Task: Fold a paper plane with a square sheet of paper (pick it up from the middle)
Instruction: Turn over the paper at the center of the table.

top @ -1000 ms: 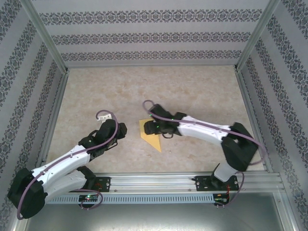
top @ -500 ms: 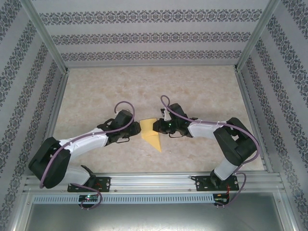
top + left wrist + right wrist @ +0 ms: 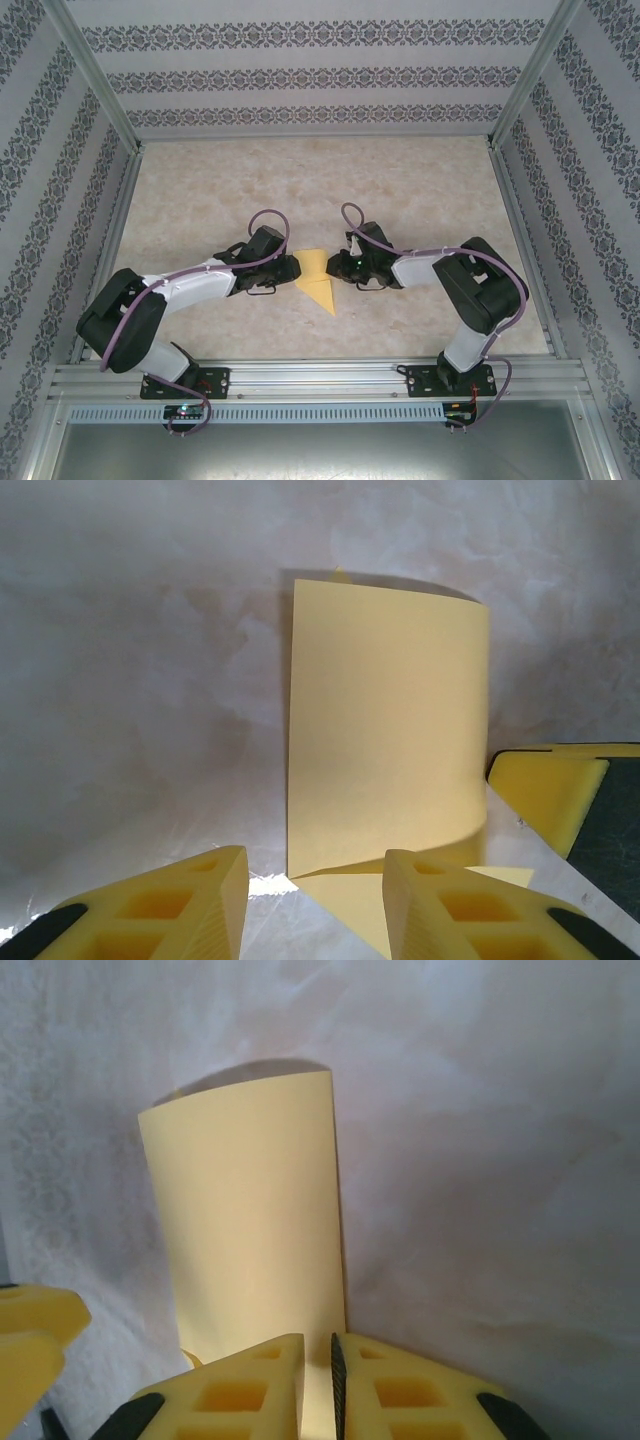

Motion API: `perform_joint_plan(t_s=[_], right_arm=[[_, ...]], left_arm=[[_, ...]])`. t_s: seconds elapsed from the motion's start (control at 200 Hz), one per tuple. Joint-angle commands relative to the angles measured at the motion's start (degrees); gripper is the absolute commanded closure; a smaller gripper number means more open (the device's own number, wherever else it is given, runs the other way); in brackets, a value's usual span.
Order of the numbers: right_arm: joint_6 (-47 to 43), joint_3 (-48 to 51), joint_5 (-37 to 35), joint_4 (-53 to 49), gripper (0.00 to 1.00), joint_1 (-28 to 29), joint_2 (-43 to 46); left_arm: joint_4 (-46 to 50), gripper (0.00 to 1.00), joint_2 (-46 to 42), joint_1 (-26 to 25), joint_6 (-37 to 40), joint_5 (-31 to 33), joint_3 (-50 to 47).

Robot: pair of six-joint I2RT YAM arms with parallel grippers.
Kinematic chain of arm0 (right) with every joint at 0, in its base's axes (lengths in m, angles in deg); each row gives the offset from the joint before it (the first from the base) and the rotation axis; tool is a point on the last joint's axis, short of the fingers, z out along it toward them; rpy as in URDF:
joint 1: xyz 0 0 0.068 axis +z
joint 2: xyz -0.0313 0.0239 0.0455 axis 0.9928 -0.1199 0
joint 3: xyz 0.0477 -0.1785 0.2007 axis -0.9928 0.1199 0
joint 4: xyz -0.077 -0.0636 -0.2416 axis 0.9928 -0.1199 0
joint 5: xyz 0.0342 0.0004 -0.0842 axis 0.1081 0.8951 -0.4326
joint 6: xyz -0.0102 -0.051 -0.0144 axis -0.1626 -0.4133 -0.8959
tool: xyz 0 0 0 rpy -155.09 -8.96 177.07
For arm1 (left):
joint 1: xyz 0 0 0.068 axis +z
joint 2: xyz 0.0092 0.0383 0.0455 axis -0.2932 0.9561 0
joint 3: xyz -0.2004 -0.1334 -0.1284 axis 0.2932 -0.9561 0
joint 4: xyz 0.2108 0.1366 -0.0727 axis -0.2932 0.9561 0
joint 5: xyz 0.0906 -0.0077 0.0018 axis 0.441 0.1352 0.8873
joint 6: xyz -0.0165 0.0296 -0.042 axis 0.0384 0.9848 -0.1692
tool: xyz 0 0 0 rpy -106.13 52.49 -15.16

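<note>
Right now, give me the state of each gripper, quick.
Left gripper: jaws open, holding nothing.
Right gripper: jaws nearly shut over the edge of the paper.

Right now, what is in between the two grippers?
The yellow paper, partly folded and curling up, sits between the left gripper and the right gripper. The top view shows this.

Yellow-orange sheet of paper (image 3: 318, 283), partly folded, one flap curled upright, pointed corner flat
</note>
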Motion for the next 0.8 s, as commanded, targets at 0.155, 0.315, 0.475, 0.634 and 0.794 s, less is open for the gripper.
perform_joint_plan(t_s=[0.155,0.315,0.475,0.634,0.794], right_arm=[[9.9,4.5,-9.5,3.4,0.82,2.3,2.4],[6.7,5.2,-9.6,1.9,0.81,2.1,9.1],[-2.5,-1.3,-4.9,-5.6,0.82,2.1,8.9],[-3.2,-7.2,0.0,-5.0,0.83,2.1,1.8],[-1.9,-11.0,1.7,-4.3,0.82,2.2,-5.8]], left_arm=[[-1.0,0.58,0.8,0.7,-0.3,-0.4,1.6],[-1.6,0.58,0.2,0.7,-0.7,0.2,0.6],[-1.7,0.59,-0.1,0.7,-0.9,0.6,0.2],[-1.2,0.59,-1.7,0.7,-0.9,1.8,-0.3],[-1.1,0.58,-3.0,0.7,-0.7,2.0,-1.0]])
